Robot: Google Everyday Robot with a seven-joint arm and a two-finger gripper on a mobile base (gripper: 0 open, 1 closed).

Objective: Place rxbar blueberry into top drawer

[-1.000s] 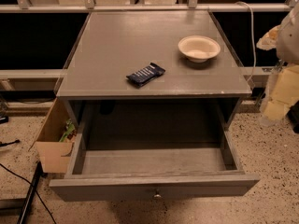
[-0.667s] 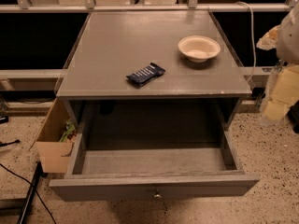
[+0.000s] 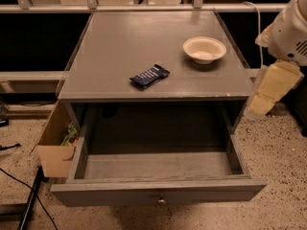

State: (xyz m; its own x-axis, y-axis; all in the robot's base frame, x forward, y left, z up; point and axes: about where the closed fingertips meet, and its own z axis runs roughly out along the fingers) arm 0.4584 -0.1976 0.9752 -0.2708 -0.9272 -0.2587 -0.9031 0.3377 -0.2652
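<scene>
Rxbar blueberry (image 3: 149, 76) lies flat on table top (image 3: 124, 42) above the pulled-out top drawer (image 3: 110, 194), well left of gripper (image 3: 264, 99), which hangs off table's right side; can't tell how open it is.

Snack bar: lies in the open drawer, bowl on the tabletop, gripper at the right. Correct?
No. The camera view shows the snack bar on the tabletop, not in the open drawer. The bowl is there too, the gripper at the right.
</scene>
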